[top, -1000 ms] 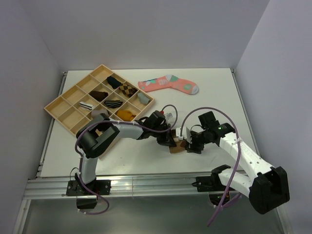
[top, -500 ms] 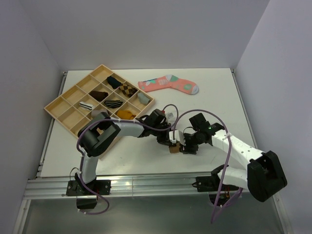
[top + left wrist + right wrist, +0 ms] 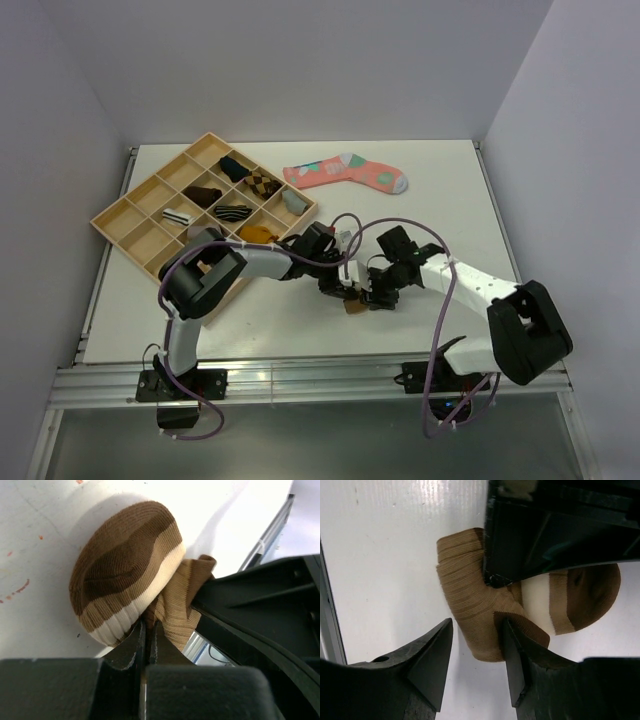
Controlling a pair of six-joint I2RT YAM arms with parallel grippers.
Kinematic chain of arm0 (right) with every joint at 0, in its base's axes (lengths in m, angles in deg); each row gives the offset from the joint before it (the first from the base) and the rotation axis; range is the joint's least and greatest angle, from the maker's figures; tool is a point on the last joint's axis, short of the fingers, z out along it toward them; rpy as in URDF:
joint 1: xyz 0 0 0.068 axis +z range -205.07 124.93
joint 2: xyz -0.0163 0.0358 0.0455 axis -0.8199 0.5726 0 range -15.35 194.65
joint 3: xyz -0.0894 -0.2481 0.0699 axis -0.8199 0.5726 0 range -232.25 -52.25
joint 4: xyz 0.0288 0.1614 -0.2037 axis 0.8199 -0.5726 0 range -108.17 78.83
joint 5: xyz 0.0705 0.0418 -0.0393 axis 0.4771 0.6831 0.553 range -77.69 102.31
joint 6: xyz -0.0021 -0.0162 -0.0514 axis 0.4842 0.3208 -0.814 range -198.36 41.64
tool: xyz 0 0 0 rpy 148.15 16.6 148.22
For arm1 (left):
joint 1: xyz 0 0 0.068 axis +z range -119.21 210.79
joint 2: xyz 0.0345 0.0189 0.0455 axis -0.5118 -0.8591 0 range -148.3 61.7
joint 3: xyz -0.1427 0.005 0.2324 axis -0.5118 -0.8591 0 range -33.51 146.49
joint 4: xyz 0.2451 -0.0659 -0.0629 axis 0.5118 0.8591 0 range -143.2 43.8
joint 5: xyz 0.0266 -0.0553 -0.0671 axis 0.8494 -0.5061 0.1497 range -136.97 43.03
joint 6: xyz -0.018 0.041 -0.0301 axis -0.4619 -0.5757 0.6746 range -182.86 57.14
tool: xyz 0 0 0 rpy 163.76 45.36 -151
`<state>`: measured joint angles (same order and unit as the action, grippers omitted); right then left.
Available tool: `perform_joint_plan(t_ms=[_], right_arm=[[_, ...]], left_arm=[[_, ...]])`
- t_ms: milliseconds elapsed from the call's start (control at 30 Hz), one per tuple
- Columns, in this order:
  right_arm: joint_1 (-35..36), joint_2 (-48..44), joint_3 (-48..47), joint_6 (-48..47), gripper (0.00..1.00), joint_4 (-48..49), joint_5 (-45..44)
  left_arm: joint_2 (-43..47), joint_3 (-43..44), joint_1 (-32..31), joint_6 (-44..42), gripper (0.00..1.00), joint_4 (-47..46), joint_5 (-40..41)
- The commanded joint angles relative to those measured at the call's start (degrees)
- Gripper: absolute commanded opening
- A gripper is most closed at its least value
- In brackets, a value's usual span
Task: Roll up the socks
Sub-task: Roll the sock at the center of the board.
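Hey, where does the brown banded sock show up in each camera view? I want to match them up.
Top external: the brown sock is a small lump low of centre, where the two arms meet.
Left wrist: the rolled bundle fills the centre.
Right wrist: centre, tan end between the right gripper fingers.
Shared landmark: the left gripper pinching the tan folds.

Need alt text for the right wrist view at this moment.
A brown sock with tan bands lies bunched on the white table, its tan end between the open fingers of the right pincer. The left pincer, shut on the sock, enters from the top.
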<state>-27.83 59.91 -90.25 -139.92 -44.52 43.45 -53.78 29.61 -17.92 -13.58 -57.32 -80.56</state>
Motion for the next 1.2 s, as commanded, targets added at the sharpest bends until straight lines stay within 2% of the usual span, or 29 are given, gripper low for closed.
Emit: perform_joint_plan(t_ms=[0, 133, 267, 333, 400, 433, 500, 567, 633, 867, 1000, 1167], right_arm=[[0.44, 4.18, -1.9, 1.53, 0.52, -0.76, -2.92], [0.44, 6.21, -3.4, 1.45, 0.52, -3.04, -2.48], [1.23, 7.0, -3.92, 2.93, 0.48, -3.13, -4.06], [1.23, 8.49, -4.71, 3.63, 0.34, -4.44, -4.24], [1.32, 10.6, -6.29, 3.9, 0.27, -6.11, -3.98], [1.41, 11.13, -6.65, 4.6, 0.19, -6.9, -4.24], [1.32, 12.53, -7.44, 5.4, 0.14, -7.52, -4.59], [1.32, 13.85, -8.49, 6.27, 0.12, -9.71, -4.85], [1.32, 14.47, -9.46, 6.63, 0.11, -12.78, -4.59], [1.23, 16.23, -11.92, 6.98, 0.1, -19.21, -3.8], [1.23, 17.98, -13.06, 7.15, 0.1, -21.41, -3.89], [1.06, 23.77, -18.15, 8.03, 0.11, -25.89, -4.07]], left_arm=[[-3.0, -4.92, -0.07, -0.86, 0.01, 4.67, -1.39], [-3.52, -7.3, -0.07, 3.79, 0.02, -3.16, -6.13], [-4.4, -7.91, 0.02, 4.51, 0.05, -5.81, -8.34], [-3.79, -8.53, 0.02, 4.77, 0.09, -7.47, -8.34], [-3.0, -9.84, -0.07, 5.92, 0.12, -9.58, -8.6], [-2.65, -10.2, -0.07, 6.27, 0.13, -10.63, -7.91], [-1.33, -11.6, -0.16, 6.01, 0.13, -10.65, -6.24], [0.86, -12.57, -0.33, 4.43, 0.14, -9.07, -0.8], [2.79, -13.89, -0.42, 3.38, 0.2, -9.32, 5.33], [13.33, -23.01, -1.3, 5.12, 0.31, -19.07, 16.78], [18.18, -27.77, -2.35, 6.18, 0.33, -24.43, 23.1], [24.94, -31.38, -7.01, 2.76, 0.35, -24.54, 33.31]])
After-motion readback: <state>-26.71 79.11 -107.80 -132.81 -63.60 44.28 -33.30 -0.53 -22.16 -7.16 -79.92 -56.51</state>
